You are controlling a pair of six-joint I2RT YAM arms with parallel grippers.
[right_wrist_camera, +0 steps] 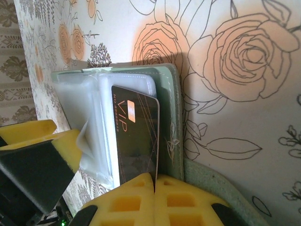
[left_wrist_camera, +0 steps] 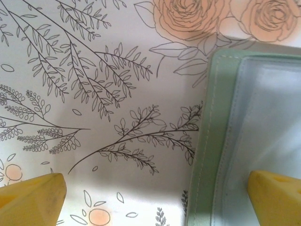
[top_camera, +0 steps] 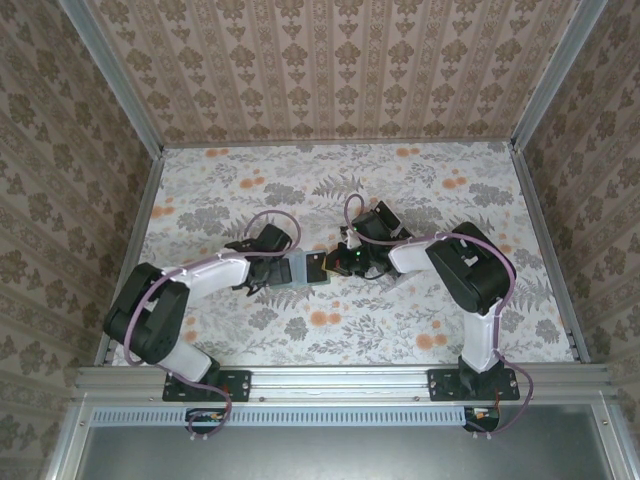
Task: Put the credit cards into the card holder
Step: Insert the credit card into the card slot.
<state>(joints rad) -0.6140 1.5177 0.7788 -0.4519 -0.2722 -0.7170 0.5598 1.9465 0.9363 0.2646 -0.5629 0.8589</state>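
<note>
The card holder [top_camera: 298,271] lies open mid-table, sage green with clear sleeves inside [right_wrist_camera: 169,117]. One dark credit card [right_wrist_camera: 136,136] marked VIP stands partly inside a sleeve, its near end pinched by my right gripper [right_wrist_camera: 154,181], which is shut on it. In the top view the card [top_camera: 316,266] lies within the holder's right half, its right edge at the right gripper's tips. My left gripper [left_wrist_camera: 155,200] is open wide at the holder's left end [top_camera: 275,265]. One yellow fingertip [left_wrist_camera: 277,197] sits over the holder's inside [left_wrist_camera: 221,141], the other [left_wrist_camera: 30,197] over the cloth.
A floral cloth [top_camera: 420,200] covers the table. Wallpapered walls with metal rails [top_camera: 545,250] close in the left, right and back. Both arms meet at the middle, forearms angled inward.
</note>
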